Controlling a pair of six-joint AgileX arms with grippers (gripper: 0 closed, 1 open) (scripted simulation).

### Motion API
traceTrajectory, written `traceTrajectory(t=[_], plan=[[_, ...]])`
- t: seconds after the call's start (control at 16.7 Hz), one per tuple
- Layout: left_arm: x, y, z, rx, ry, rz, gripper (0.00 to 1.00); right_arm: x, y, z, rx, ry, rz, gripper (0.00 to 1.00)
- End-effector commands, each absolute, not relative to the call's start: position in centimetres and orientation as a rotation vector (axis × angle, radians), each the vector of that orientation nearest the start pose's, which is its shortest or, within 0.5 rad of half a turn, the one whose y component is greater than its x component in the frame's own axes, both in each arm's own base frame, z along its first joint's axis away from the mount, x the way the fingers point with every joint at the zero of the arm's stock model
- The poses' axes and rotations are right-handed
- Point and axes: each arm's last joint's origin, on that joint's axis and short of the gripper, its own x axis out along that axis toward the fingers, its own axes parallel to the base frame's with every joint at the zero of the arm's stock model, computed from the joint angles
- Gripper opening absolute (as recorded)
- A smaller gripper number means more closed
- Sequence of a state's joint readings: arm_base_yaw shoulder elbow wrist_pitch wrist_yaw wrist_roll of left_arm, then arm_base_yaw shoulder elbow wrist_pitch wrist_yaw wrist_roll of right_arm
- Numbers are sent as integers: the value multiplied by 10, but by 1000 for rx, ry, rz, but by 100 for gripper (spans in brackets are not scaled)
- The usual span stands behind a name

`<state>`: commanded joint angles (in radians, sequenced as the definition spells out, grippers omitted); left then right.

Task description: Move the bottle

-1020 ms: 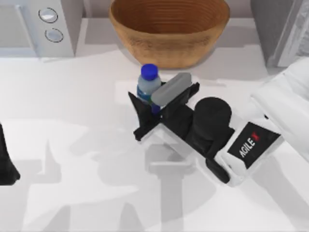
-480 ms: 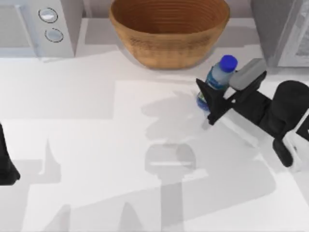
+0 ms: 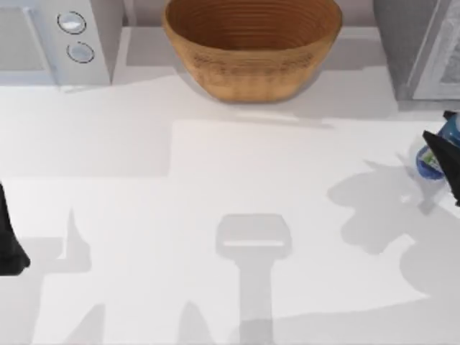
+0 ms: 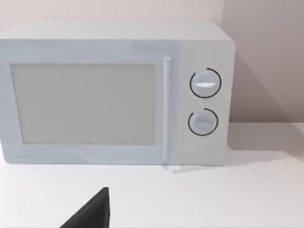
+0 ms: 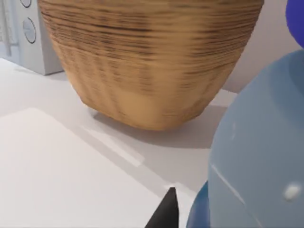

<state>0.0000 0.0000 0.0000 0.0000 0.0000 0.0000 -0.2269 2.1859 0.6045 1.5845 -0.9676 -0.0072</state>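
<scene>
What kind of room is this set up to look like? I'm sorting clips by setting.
Most likely a kitchen counter, in simulation: a white microwave with two dials stands at the back, a woven basket sits beside it, and the bottle is held by the right gripper at the white worktop's right edge.

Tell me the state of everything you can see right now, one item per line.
bottle: held off the table in the right gripper at the top view's right edge, cap out of frame.
basket: upright at the back of the table, nothing visible inside.
microwave: door closed.
left gripper: parked at the left edge.
</scene>
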Motion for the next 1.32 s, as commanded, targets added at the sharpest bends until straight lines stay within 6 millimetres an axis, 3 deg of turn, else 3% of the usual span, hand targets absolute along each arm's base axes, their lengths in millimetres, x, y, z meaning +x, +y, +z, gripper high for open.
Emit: traceTrajectory(t=[0.18, 0.48, 0.72, 1.08, 1.32], plan=[[106, -1, 160, 0, 0, 0, 100, 296, -73, 75, -24, -1, 765, 0], [106, -1, 160, 0, 0, 0, 100, 290, -79, 76, -25, -2, 764, 0], [106, -1, 160, 0, 0, 0, 100, 299, -73, 69, -21, 2, 761, 0], [106, -1, 160, 0, 0, 0, 100, 329, -43, 41, -24, 0, 763, 0], [106, -1, 160, 0, 0, 0, 100, 330, -41, 41, -25, -2, 764, 0]])
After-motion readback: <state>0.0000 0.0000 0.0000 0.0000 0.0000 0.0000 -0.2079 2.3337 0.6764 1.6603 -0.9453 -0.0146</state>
